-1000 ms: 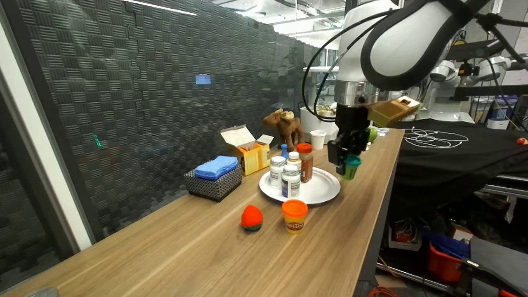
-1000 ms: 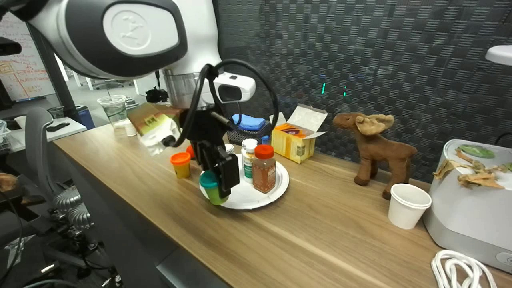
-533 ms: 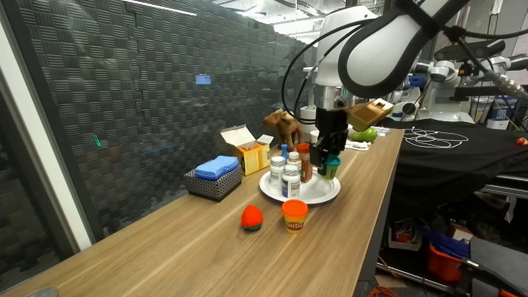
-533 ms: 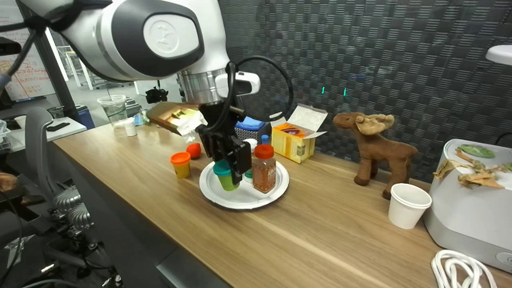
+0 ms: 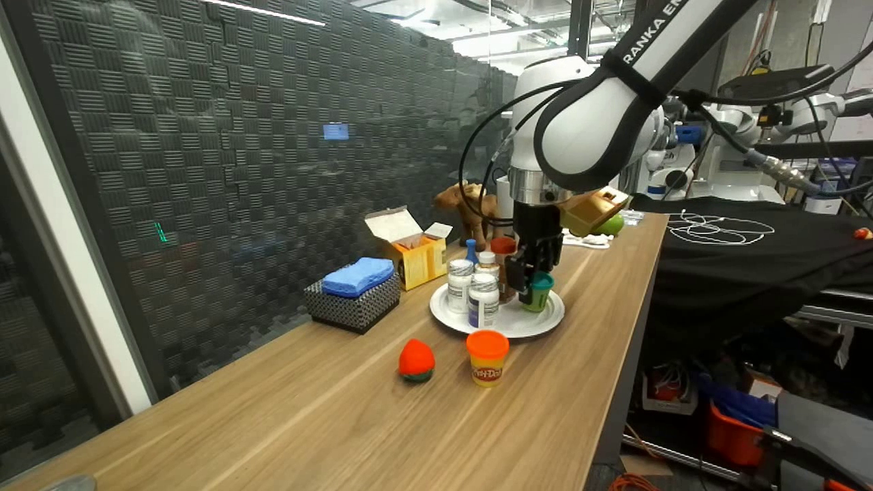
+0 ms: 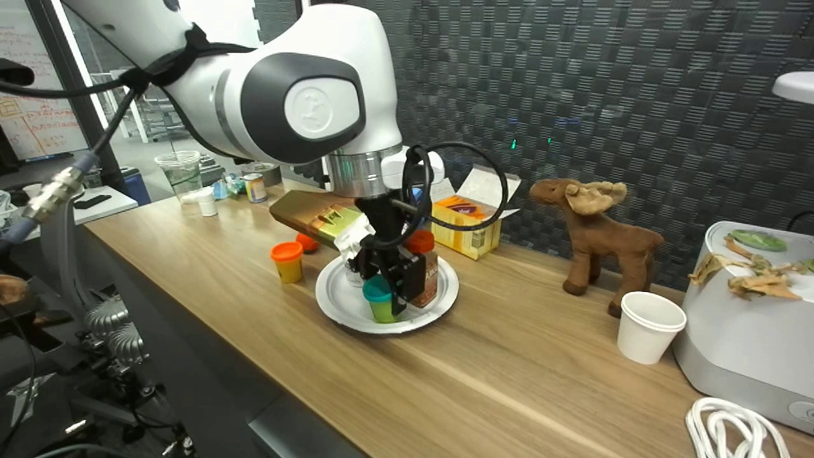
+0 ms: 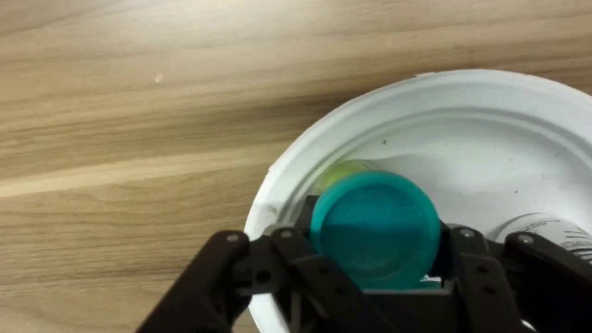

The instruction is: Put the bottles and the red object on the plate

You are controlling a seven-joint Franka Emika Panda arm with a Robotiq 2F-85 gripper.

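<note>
My gripper (image 7: pixel 375 231) is shut on a green cup (image 6: pixel 383 310) with a teal lid, gripping it from both sides. Low over the bare side of the white plate (image 7: pixel 467 152), the cup leans slightly; whether its base touches I cannot tell. Three white bottles (image 5: pixel 483 303) stand upright on the plate, beside a brownish bottle (image 6: pixel 428 280) with a red cap. That brownish bottle is close to the gripper and partly covered by it in both exterior views. The red object (image 5: pixel 416 358), with a green base, lies on the table off the plate.
An orange-lidded yellow tub (image 5: pixel 487 361) stands before the plate. Behind are an open yellow box (image 5: pixel 421 262), a dark basket (image 5: pixel 354 307) with blue cloth, and a small blue item (image 5: pixel 471 250). A toy moose (image 6: pixel 598 232) and white cup (image 6: pixel 650 327) stand farther off.
The gripper has carried the green cup from the plate's rim inward over the plate, towards the brownish bottle, and has come down with it. Bottles and red object stay in place.
</note>
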